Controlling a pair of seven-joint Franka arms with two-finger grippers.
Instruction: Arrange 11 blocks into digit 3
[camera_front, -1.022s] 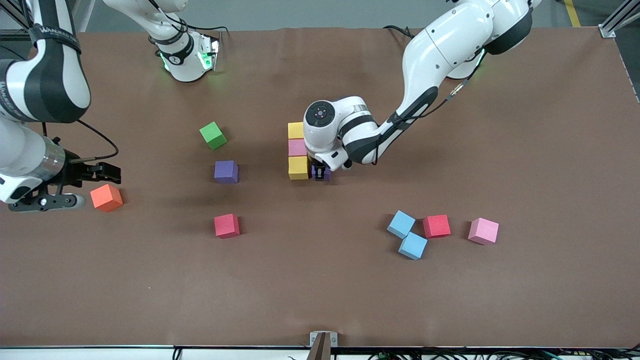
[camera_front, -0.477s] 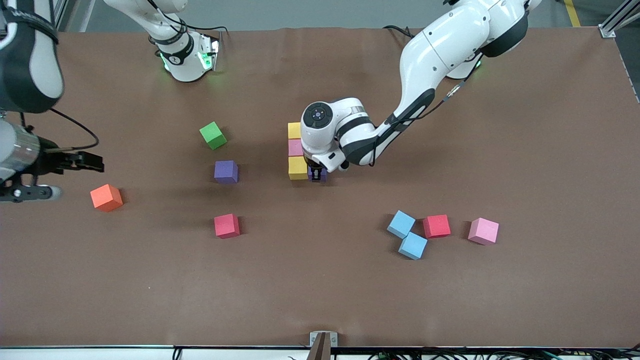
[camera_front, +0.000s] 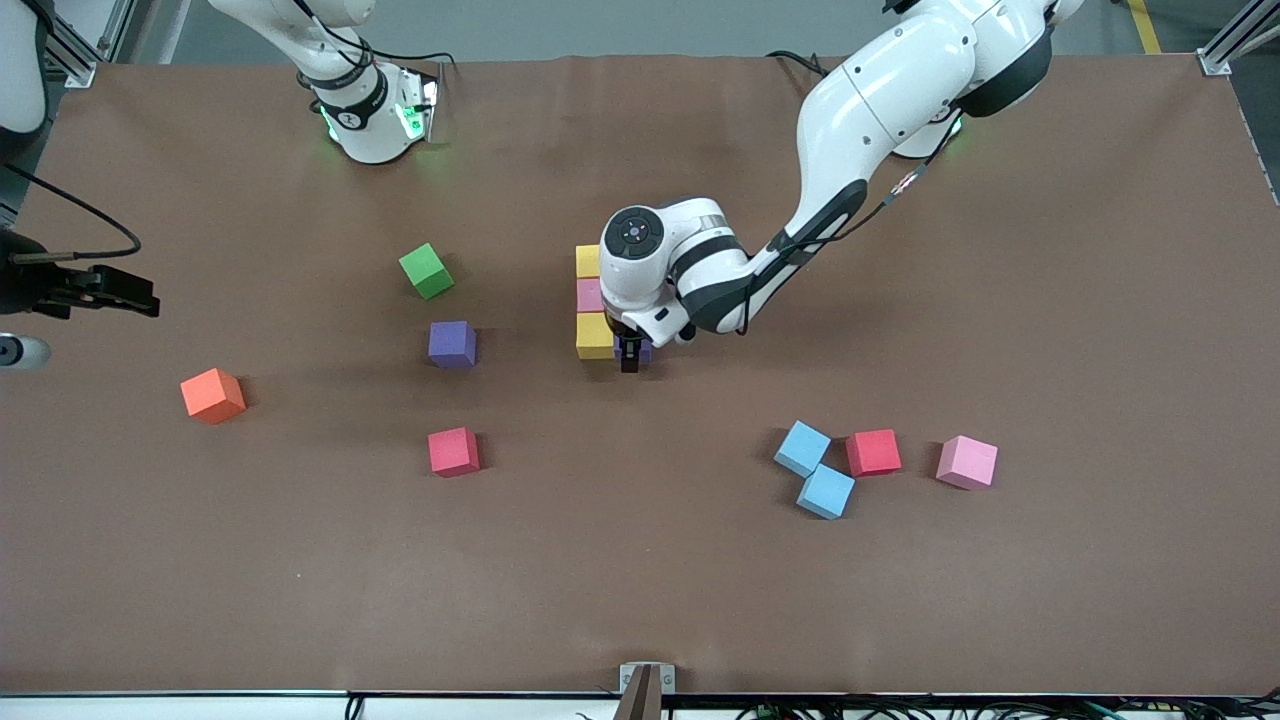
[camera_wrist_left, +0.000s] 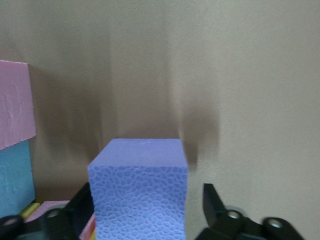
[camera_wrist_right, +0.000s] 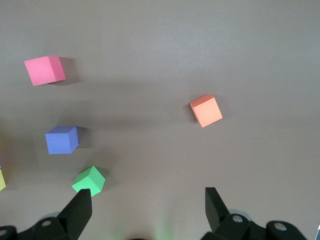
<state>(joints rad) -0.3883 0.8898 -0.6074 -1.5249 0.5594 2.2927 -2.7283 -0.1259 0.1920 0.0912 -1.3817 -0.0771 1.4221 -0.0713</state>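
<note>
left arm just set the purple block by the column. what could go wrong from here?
1. The left gripper is open but its fingers flank the purple block; a skewed lift could drag it away from the yellow block.
2. The two light blue blocks touch the red block, so grasping one may shove its neighbours.
3. The right gripper hangs above bare table, far from the column.

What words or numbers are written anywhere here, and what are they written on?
Nothing here can be read for sure.
Black band near the right arm's base: a small white mark, too small to read.
Metal bracket at the table's edge: tiny marks, too small to read.
The blocks: no writing.
</note>
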